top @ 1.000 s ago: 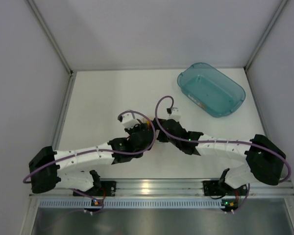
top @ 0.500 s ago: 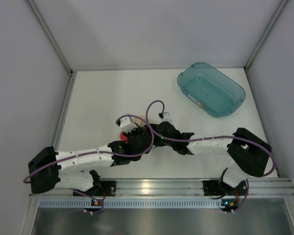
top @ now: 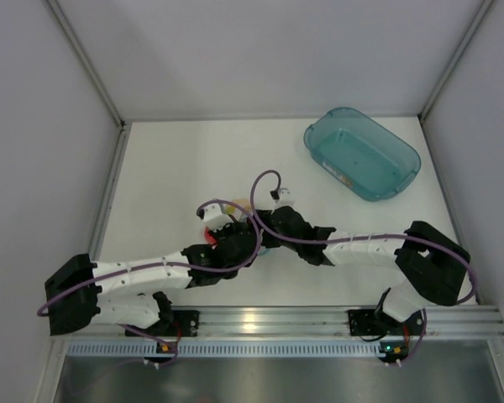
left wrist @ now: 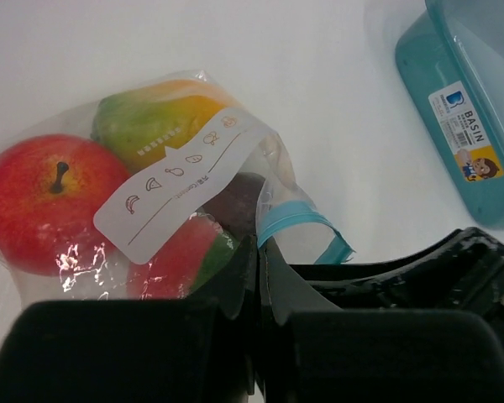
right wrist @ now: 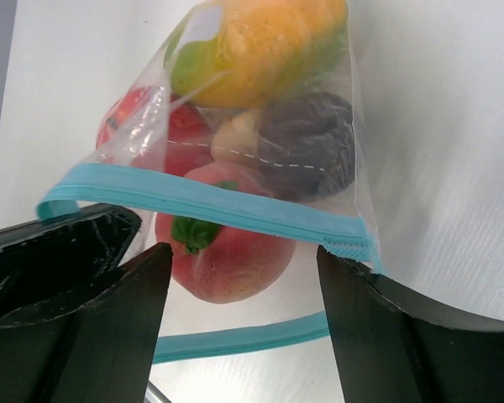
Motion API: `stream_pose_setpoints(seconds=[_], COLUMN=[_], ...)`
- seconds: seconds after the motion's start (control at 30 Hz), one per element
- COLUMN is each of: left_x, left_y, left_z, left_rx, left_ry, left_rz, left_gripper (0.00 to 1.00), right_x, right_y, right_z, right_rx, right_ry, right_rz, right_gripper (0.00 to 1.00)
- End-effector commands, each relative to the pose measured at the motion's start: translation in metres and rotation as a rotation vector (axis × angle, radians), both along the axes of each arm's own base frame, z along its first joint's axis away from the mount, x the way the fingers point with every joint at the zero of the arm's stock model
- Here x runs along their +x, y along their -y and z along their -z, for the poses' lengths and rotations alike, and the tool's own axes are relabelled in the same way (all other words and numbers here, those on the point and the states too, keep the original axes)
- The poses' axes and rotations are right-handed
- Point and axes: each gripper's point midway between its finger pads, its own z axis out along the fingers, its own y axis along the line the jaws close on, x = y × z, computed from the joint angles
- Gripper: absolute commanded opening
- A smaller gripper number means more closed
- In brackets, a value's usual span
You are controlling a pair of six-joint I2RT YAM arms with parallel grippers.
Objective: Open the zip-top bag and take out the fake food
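Right pincer now at the mouth of our zip-top bag (right wrist: 235, 159)

The clear, crinkled bag lies at centre frame in the top view, its teal lips parted and the fake food (right wrist: 260, 50) inside. A second ago our right pincer (right wrist: 239, 264) stood farther right. It has swung in, narrowing yet unclenched, astride one lip. Our left pincer (left wrist: 258, 256) is clenched on the bag's edge. We judge emptying can soon begin.

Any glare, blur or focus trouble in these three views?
Left wrist: white glare specks on the bag beside the red fruit; the left pincer is dark and soft, the label on the tub sharp. Right wrist: bag fairly sharp, right pincer dark and blurred. Top: even light, faint shadows, a glint on the metal rail.
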Motion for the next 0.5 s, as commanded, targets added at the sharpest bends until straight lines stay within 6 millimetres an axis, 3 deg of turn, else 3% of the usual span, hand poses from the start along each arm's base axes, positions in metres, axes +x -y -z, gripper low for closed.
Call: stream_pose_setpoints(seconds=[0.0, 0.07, 0.3, 0.47], left_x=[-0.004, -0.005, -0.007, -0.009], left_y=[0.004, 0.003, 0.005, 0.007], left_z=[-0.001, 0.0, -0.001, -0.001], left_rx=[-0.037, -0.044, -0.062, -0.079], left_ry=[0.0, -0.004, -0.012, -0.02], left_rz=[0.026, 0.027, 0.043, 0.055], left_gripper=[0.0, 0.0, 0.0, 0.0], right_x=[0.008, 0.006, 0.009, 0.014], right_y=[-0.013, -0.023, -0.043, -0.05], right_z=[-0.048, -0.057, -0.041, -0.042], right_rx=[0.111, 0.139, 0.114, 0.137], right_ry=[0.116, 0.132, 0.11, 0.125], right_rz=[-0.028, -0.075, -0.131, -0.131], right_gripper=[0.72, 0.74, 0.78, 0.7])
